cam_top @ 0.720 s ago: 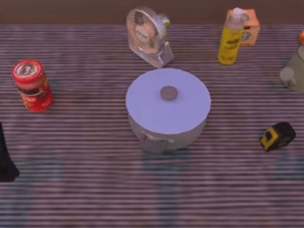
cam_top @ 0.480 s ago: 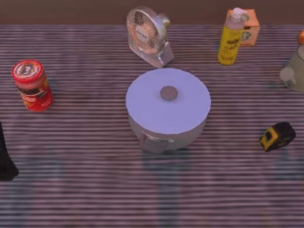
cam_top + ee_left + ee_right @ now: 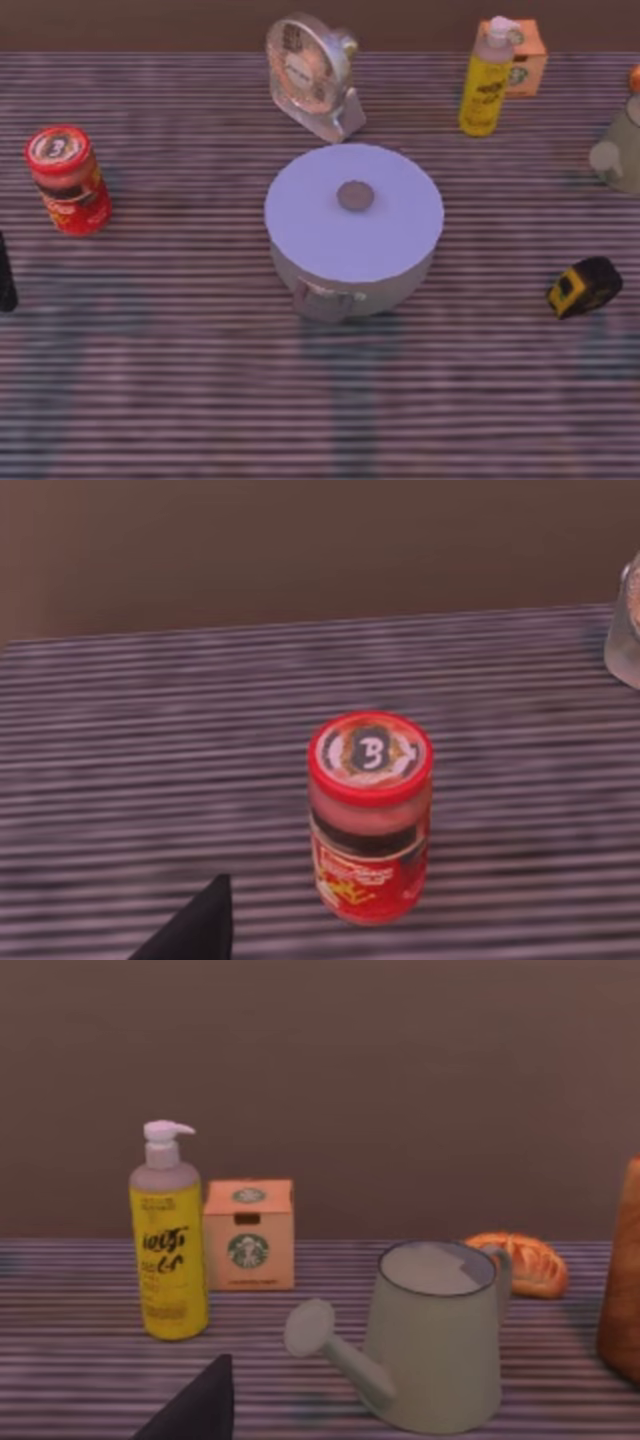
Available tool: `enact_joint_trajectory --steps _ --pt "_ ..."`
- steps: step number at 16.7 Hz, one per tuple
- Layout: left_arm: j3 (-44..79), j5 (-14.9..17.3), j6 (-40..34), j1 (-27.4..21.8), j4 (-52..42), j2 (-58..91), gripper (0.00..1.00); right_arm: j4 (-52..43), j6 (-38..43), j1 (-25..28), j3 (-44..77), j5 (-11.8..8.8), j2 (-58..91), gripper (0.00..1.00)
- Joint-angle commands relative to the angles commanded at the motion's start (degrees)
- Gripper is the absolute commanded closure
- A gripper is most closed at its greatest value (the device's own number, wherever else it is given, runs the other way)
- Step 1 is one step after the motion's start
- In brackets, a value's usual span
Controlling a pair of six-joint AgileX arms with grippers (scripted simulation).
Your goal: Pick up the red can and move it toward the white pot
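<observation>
The red can (image 3: 67, 180) stands upright at the table's left side, with a red-and-white round top. The left wrist view shows the red can (image 3: 370, 815) straight ahead, a short way off. My left gripper (image 3: 5, 272) is only a dark sliver at the left edge of the top view, nearer than the can and apart from it. The white pot (image 3: 353, 225) sits in the middle of the table, lid on, its grey handle facing the near edge. My right gripper (image 3: 195, 1410) shows only as a dark tip in the right wrist view and is outside the top view.
A round desk fan (image 3: 310, 75) stands behind the pot. At the far right are a yellow bottle (image 3: 486, 85), an orange box (image 3: 525, 55) and a pale watering can (image 3: 620, 150). A yellow-black tape measure (image 3: 585, 287) lies right of the pot. Bread (image 3: 520, 1260) lies behind the watering can.
My left gripper has slid along the left edge toward the far side, closer to the red can's level, and less of it shows. Nothing on the table has moved.
</observation>
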Motion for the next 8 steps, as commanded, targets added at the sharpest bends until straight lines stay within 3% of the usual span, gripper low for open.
enact_joint_trajectory --steps 8 --pt "42.2 1.1 4.2 -1.6 -30.1 46.4 0.0 0.0 0.0 0.0 0.0 0.0 0.0 0.0"
